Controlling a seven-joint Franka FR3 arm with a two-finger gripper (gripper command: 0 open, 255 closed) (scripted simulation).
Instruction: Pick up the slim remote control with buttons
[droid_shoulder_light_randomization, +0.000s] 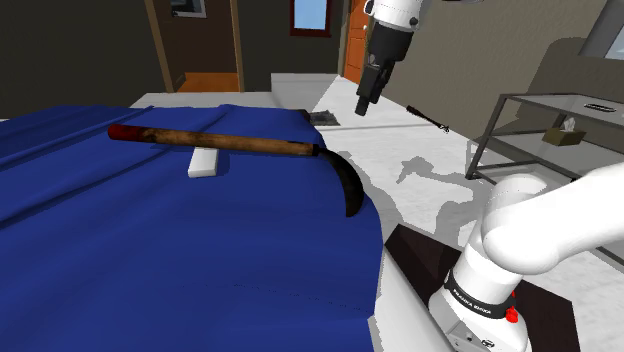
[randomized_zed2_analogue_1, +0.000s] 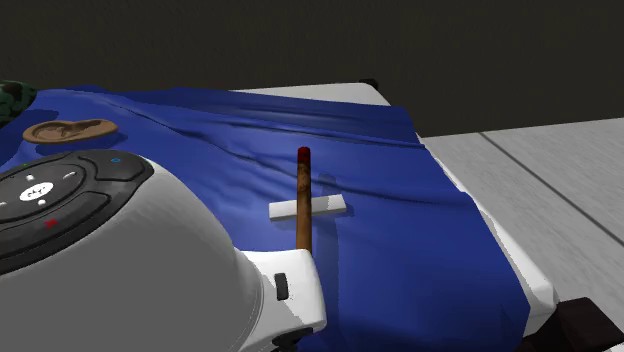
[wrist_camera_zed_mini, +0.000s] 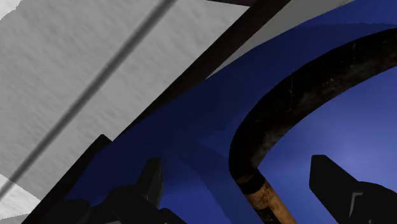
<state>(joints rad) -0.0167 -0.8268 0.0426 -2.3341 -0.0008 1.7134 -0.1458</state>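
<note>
Caught on approach with gripper (droid_shoulder_light_randomization: 366, 100) spread wide, empty, above the blue cover (droid_shoulder_light_randomization: 150, 250)'s edge. Showed the white remote (droid_shoulder_light_randomization: 204, 161) well apart, crossed by a sickle (droid_shoulder_light_randomization: 230, 141). Needed next a reach to its bare end.

Deep blue cover (droid_shoulder_light_randomization: 150, 250), plain white remote (droid_shoulder_light_randomization: 204, 162), sickle (droid_shoulder_light_randomization: 230, 142) — brown handle, red tip, black blade

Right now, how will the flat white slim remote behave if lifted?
The flat white slim remote looks thin and rigid: probably stiff and light. Lying flat on the blue cloth, it shouldn't roll. The brown wooden sickle handle crosses over it, so lifting would likely tip that handle.
</note>
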